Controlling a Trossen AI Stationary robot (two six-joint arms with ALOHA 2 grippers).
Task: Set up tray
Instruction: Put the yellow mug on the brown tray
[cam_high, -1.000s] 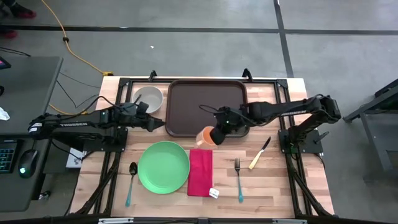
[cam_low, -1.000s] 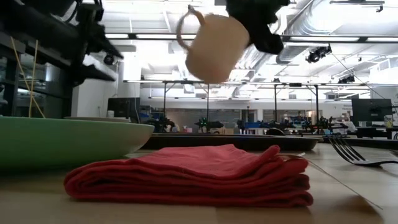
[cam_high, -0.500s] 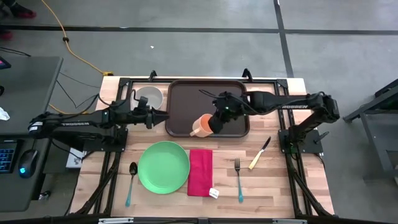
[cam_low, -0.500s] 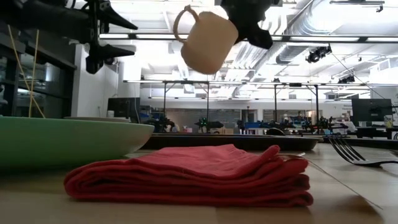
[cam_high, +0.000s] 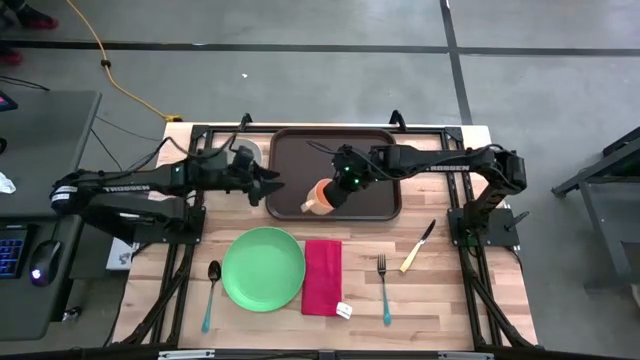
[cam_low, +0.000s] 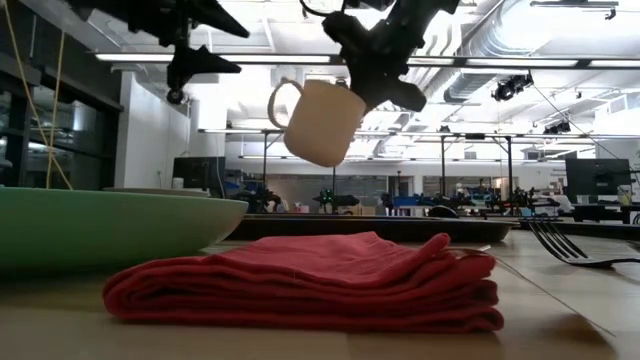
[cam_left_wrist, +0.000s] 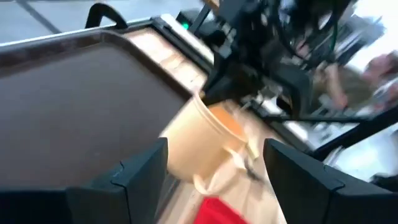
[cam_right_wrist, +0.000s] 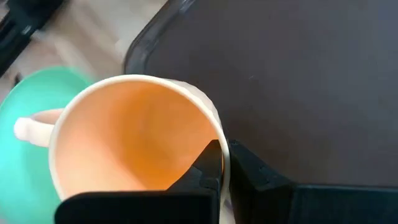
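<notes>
My right gripper (cam_high: 338, 186) is pinched tight on the rim of the cup (cam_high: 320, 196). One finger is inside the cup and one is outside. The cup is cream outside and orange inside. It hangs tipped in the air, with its handle pointing away from my gripper.

Right under the cup is the tray (cam_high: 300, 155), big and dark brown. The cup is over the tray's near left corner and does not touch it yet, as far as I can tell. The tray looks bare.

My left gripper (cam_high: 266, 185) is wide open and holds nothing. It is moving just over the tray's left edge, pointing at the cup.

Further out, on the table in front of the tray, lie the green plate (cam_high: 262, 268), the red napkin (cam_high: 322, 277), the fork (cam_high: 384, 288), the spoon (cam_high: 210, 293) and the knife (cam_high: 417, 247). A grey bowl (cam_high: 244, 152) sits past my left gripper.

So I think the job has only begun. The cup must be set down first, then the rest still has to go on.
</notes>
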